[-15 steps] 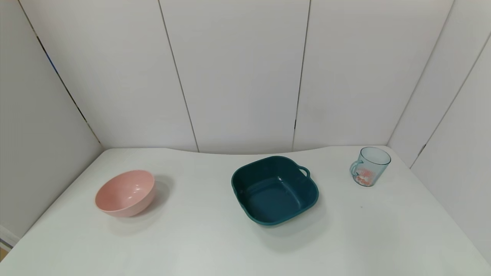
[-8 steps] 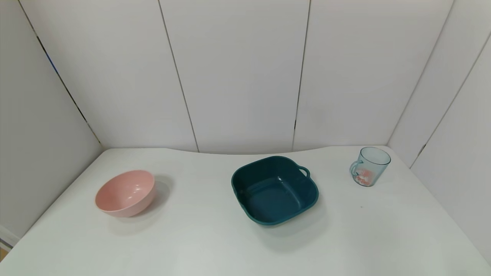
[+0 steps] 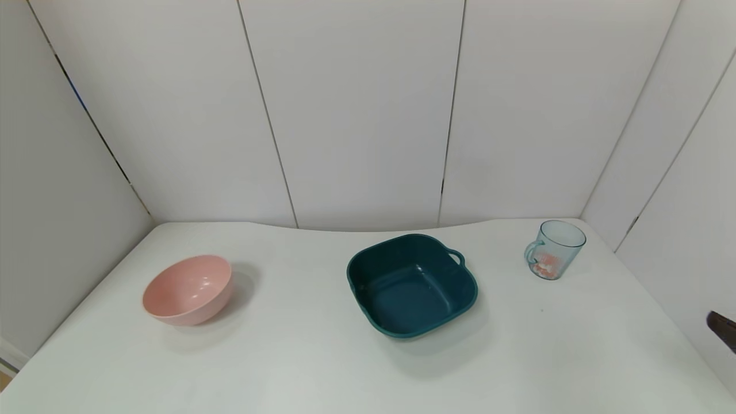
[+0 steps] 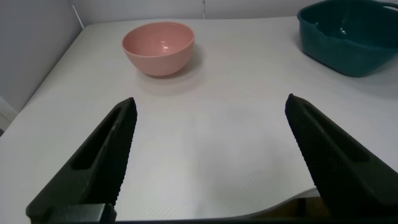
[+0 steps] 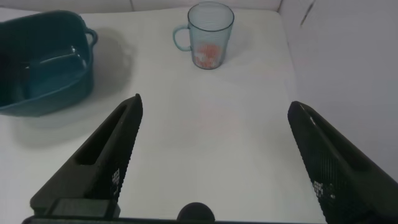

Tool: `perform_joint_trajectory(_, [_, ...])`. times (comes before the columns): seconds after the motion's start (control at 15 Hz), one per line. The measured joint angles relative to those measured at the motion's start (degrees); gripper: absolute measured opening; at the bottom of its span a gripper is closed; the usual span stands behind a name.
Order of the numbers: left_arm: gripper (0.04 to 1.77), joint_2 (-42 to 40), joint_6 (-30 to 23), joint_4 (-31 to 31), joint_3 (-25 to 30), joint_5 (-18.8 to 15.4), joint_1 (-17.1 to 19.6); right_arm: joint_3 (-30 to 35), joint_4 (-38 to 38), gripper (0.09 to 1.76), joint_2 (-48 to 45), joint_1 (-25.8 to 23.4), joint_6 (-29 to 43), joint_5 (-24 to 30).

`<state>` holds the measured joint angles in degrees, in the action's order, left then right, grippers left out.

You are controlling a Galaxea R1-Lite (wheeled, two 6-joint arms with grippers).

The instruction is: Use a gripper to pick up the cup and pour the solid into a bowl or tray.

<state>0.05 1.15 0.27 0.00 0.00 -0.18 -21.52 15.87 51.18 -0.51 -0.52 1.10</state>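
Note:
The light-blue cup [image 3: 555,249] stands upright at the table's far right, its handle toward the teal dish, with orange-red and white solid pieces [image 3: 545,265] at its bottom. It also shows in the right wrist view [image 5: 209,35]. The teal dish [image 3: 411,284] sits empty mid-table; it shows in the right wrist view [image 5: 41,62] too. My right gripper [image 5: 214,109] is open and empty, well short of the cup; its tip just shows at the head view's right edge [image 3: 723,328]. My left gripper [image 4: 210,106] is open and empty over the table's near left.
A round pink bowl [image 3: 188,289] sits at the table's left, also in the left wrist view [image 4: 158,47]. White wall panels close the back and both sides. The right wall runs close beside the cup. The table's near edge [image 4: 292,200] shows in the left wrist view.
My right gripper's tip has come into the head view at the right edge. The cup, dish and pink bowl have not moved.

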Motion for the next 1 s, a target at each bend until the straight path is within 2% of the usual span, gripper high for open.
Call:
perform_joint_trajectory(0.47, [1.72, 0.0, 0.0, 0.0, 0.0, 0.0, 0.0, -2.8, 16.6, 1.70, 27.6, -1.0, -0.4, 2.1])
perform_joint_trajectory(0.73, [1.72, 0.0, 0.0, 0.0, 0.0, 0.0, 0.0, -3.1, 28.0, 1.70, 39.4, -2.4, -2.3, 2.7])
perform_joint_trajectory(1.0, [1.72, 0.0, 0.0, 0.0, 0.0, 0.0, 0.0, -3.8, 35.4, 1.70, 48.7, -3.0, -3.2, 3.0])
